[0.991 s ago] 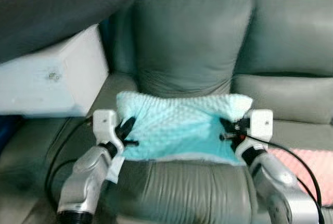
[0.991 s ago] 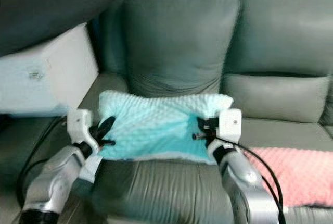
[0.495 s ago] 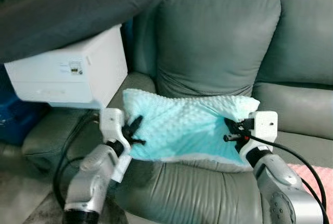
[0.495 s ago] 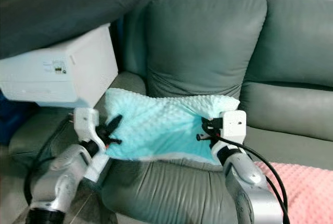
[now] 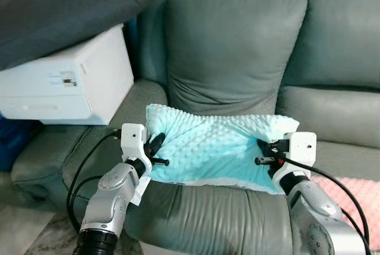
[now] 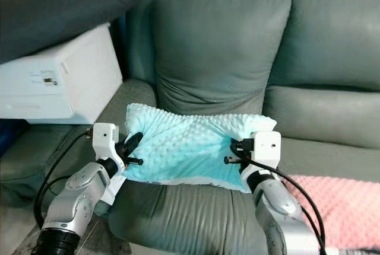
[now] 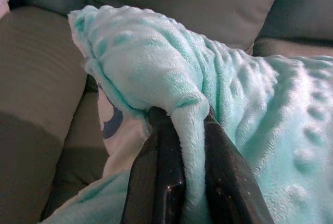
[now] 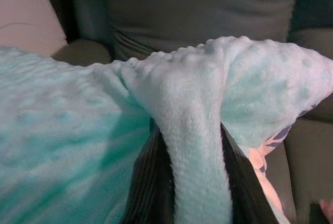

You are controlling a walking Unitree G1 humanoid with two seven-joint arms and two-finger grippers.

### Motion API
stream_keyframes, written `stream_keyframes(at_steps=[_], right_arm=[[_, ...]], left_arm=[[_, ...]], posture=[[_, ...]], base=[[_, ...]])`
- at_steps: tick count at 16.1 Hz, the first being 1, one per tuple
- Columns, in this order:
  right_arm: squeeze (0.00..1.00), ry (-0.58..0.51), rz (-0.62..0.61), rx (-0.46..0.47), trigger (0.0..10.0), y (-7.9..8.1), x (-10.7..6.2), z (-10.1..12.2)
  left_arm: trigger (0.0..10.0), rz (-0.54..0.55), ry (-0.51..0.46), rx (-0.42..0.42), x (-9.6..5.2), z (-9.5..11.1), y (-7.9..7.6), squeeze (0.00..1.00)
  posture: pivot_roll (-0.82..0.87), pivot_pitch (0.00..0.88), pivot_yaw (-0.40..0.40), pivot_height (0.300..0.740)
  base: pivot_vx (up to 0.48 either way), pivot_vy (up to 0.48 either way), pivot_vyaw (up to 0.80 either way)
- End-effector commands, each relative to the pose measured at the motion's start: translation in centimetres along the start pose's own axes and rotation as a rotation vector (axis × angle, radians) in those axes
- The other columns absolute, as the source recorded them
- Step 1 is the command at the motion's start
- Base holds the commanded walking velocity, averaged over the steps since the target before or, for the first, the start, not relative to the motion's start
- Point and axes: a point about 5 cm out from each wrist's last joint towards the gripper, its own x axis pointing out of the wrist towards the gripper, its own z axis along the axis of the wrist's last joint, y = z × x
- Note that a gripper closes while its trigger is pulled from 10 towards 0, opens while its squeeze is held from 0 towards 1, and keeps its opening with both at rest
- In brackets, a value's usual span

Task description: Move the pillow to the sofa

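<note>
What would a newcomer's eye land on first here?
The mint-green dotted pillow, held over the grey sofa's seat cushion, with the left hand and right hand each pinching an end. Next, the white box on the sofa's left arm, a dark grey pillow on top.

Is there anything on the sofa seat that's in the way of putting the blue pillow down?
Nothing visible is. The pillow is pinched at its ends by the left claw and right claw, right over the sofa seat. The pink blanket lies further right, and the white box sits on the armrest.
</note>
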Motion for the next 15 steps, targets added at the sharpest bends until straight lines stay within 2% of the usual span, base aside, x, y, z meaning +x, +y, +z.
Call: stream_keyframes(at_steps=[1,4,6,10,12,14,15], right_arm=[[0.00,-0.024,0.005,-0.001,10.0,0.4,-0.3,0.5],[0.00,-0.009,-0.007,0.020,10.0,0.8,-0.8,0.0],[0.00,0.003,-0.007,0.026,10.0,1.1,-1.0,-0.5],[0.00,0.008,-0.039,0.027,10.0,1.4,-0.6,-0.8],[0.00,0.013,-0.130,0.000,10.0,0.4,0.2,-1.0],[0.00,0.009,-0.241,-0.041,10.0,-1.0,-0.2,-1.0],[0.00,0.002,-0.295,-0.057,10.0,-2.0,-0.6,-1.0]], left_arm=[[10.0,0.003,-0.009,0.022,0.0,0.2,0.4,0.00],[10.0,-0.004,-0.002,0.034,-0.5,-0.3,0.5,0.00],[10.0,-0.006,0.011,0.068,-0.6,-0.9,0.7,0.00],[10.0,-0.030,0.032,0.062,-0.9,-2.1,0.8,0.00],[10.0,-0.033,0.032,0.050,-0.2,-2.6,0.6,0.00],[10.0,-0.053,0.002,0.034,0.7,-2.2,-0.1,0.00],[10.0,-0.070,-0.029,0.025,1.9,-1.5,-0.8,0.00]], posture=[[-0.21,0.064,0.079,0.740],[-0.20,0.102,0.088,0.740],[-0.19,0.138,0.092,0.740],[-0.20,0.204,0.092,0.740],[-0.20,0.249,0.086,0.740],[-0.21,0.288,0.081,0.740],[-0.23,0.306,0.082,0.740]], base=[[0.000,0.000,-0.79],[0.000,0.000,-0.73],[0.000,0.000,0.00],[0.000,0.000,0.00],[0.000,0.000,0.00],[0.000,0.000,0.00],[0.000,0.000,0.00]])
